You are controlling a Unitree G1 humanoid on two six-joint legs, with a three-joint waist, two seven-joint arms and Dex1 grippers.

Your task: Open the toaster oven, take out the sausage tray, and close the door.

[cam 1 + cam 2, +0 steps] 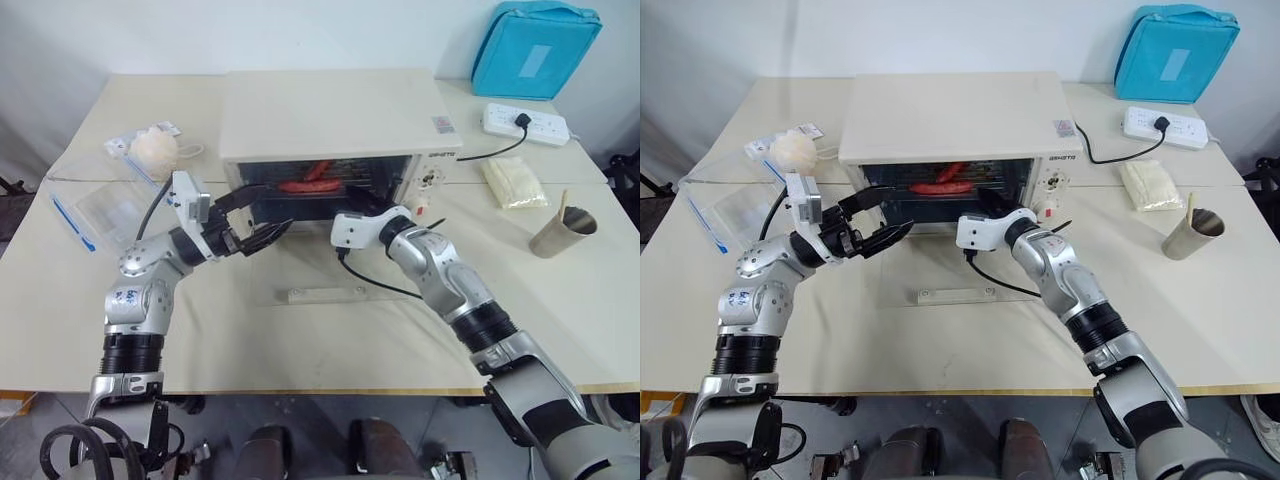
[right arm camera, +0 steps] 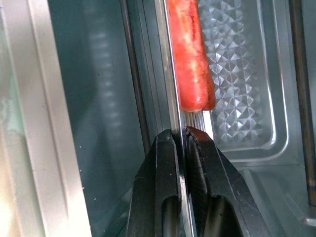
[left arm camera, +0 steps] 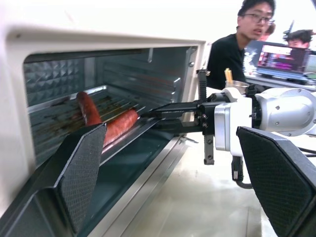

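The cream-white toaster oven point(image 1: 330, 115) stands at the table's middle back. Its glass door point(image 1: 325, 294) lies folded down flat on the table, bar handle toward me. Inside, the silvery sausage tray point(image 2: 237, 74) holds red sausages point(image 1: 312, 184). My right gripper point(image 2: 180, 136) reaches into the opening from the right and is shut on the tray's thin front rim, just short of a sausage end. Over the left part of the door, my left gripper point(image 1: 275, 208) hangs open and points at the opening with nothing between its fingers.
A clear plastic bag point(image 1: 100, 205) and a cream bath puff lie at the left. On the right are a power strip point(image 1: 525, 123), a white packet point(image 1: 513, 183), a metal cup point(image 1: 560, 232) and a blue bag point(image 1: 533, 45). A person point(image 3: 237, 39) sits beyond the table.
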